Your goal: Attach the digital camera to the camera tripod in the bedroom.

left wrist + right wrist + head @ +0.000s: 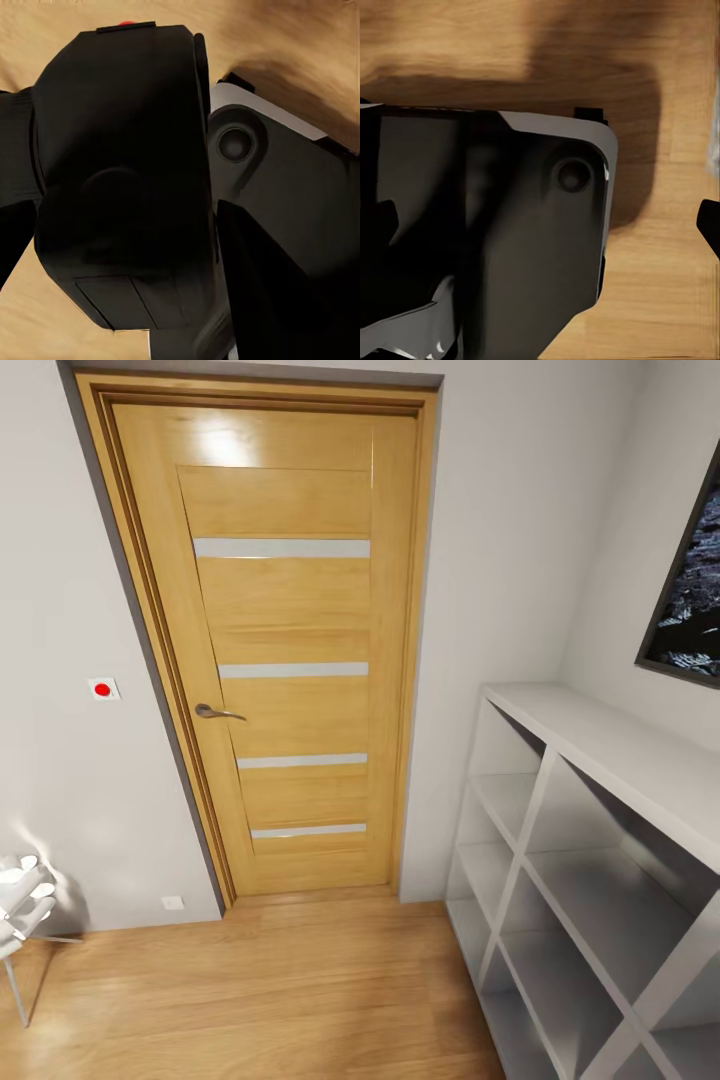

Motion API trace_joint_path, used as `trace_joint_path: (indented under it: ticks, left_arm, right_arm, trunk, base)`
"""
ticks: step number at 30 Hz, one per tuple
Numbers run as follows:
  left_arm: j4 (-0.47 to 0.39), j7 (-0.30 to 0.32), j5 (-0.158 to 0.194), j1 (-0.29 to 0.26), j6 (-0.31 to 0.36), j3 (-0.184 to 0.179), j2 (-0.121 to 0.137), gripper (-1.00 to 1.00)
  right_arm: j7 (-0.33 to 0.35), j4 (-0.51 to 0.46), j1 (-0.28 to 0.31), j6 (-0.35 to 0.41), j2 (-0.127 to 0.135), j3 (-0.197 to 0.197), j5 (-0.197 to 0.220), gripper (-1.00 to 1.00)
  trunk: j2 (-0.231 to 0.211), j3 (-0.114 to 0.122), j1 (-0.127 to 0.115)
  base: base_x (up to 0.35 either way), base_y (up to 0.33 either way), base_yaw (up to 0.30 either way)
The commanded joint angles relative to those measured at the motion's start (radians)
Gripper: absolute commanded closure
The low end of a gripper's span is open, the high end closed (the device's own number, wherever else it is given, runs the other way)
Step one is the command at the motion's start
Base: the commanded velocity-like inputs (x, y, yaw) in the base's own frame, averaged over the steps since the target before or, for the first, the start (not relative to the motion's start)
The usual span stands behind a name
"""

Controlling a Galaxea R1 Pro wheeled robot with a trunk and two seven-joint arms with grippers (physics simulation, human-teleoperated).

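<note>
Closed wooden door (290, 660) with 4 pale stripes, white walls, wood floor (260, 1000), white shelves (590, 880) at right, camera (124, 180) clamped in left gripper (112, 187), right jaws' opening unclear

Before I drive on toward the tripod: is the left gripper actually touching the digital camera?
Touching. In the left wrist view the digital camera fills the space between the left gripper fingers, and the dark finger presses against its side with no gap.

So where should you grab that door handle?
Grip the door handle on its thin level lever, near the free tip pointing toward the middle of the door. Come straight from the front, fingers above and below, since the bar lies sideways.
</note>
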State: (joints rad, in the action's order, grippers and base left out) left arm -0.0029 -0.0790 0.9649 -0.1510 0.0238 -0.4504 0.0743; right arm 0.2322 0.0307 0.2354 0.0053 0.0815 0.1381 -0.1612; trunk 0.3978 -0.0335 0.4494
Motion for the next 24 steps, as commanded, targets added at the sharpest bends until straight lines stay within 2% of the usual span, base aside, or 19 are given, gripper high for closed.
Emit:
trace_joint_path:
  ticks: [1, 4, 7, 12, 16, 24]
  left_arm:
    - [0.000, -0.002, 0.004, -0.001, -0.004, -0.008, 0.000, 1.00]
    - [0.000, -0.002, 0.004, -0.001, -0.065, -0.008, -0.001, 1.00]
    - [0.000, -0.002, 0.003, -0.001, -0.092, -0.008, -0.002, 1.00]
    - [0.000, -0.002, 0.003, -0.001, -0.104, -0.007, -0.009, 1.00]
    - [0.000, -0.002, 0.004, -0.001, -0.107, -0.007, -0.024, 1.00]
    - [0.000, -0.002, 0.003, -0.001, -0.109, -0.007, -0.032, 1.00]
  right_arm:
    - [-0.009, 0.002, 0.001, 0.000, -0.001, 0.009, -0.010, -1.00]
    - [-0.053, 0.002, 0.001, -0.005, -0.006, 0.009, -0.012, -1.00]
    - [-0.066, 0.001, 0.001, -0.006, -0.006, 0.008, -0.014, -1.00]
    - [-0.076, 0.001, 0.001, -0.007, -0.008, 0.008, -0.020, -1.00]
    - [-0.080, 0.001, 0.001, -0.007, -0.008, 0.008, -0.040, -1.00]
    - [-0.082, 0.001, 0.001, -0.007, -0.008, 0.009, -0.056, -1.00]
  trunk:
    - [0.002, -0.002, 0.001]
    - [0.002, -0.002, 0.001]
    - [0.002, 0.000, 0.001]
    - [0.002, 0.003, 0.001]
    - [0.002, 0.005, 0.001]
    - [0.002, 0.010, 0.001]
  base:
    - [0.000, 0.000, 0.000]
    - [0.000, 0.000, 0.093]
    - [0.000, 0.000, 0.205]
    - [0.000, 0.000, 0.247]
    - [0.000, 0.000, 0.257]
    - [0.000, 0.000, 0.261]
